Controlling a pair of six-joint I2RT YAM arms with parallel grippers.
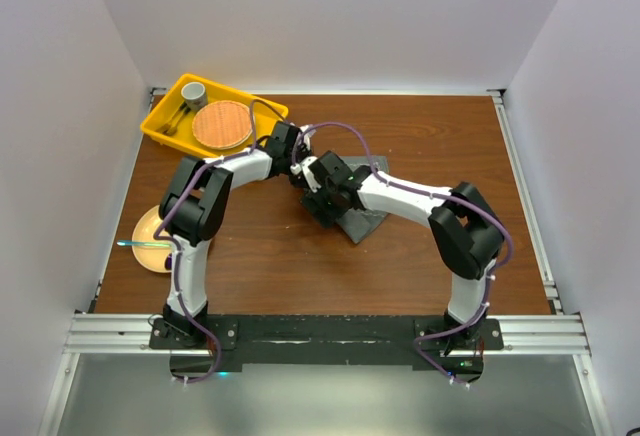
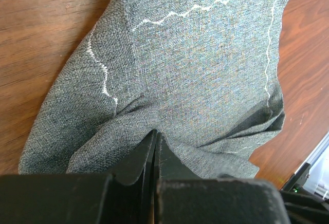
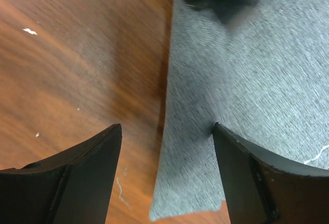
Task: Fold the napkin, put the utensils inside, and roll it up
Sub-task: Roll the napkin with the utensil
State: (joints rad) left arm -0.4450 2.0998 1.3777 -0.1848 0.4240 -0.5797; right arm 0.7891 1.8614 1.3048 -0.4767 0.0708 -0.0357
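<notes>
The grey-green napkin point(image 1: 366, 219) lies crumpled at the table's middle, mostly hidden under both wrists. In the left wrist view the napkin point(image 2: 205, 70) shows its pale stitched line, and folds run to my left gripper point(image 2: 156, 132), which is shut and pinches the cloth. The left gripper point(image 1: 297, 170) sits at the napkin's far-left side. My right gripper point(image 3: 167, 126) is open and straddles the napkin's edge point(image 3: 247, 80), one finger over bare wood, the other over cloth. It lies beside the left gripper point(image 1: 319, 207). Utensils point(image 1: 180, 116) lie in the yellow tray.
The yellow tray point(image 1: 262, 108) at the back left holds a grey cup point(image 1: 194, 91) and a round wooden plate point(image 1: 222, 124). A pale plate point(image 1: 152, 226) with a teal-handled utensil point(image 1: 143, 244) sits at the left edge. White walls enclose the brown table point(image 1: 440, 146).
</notes>
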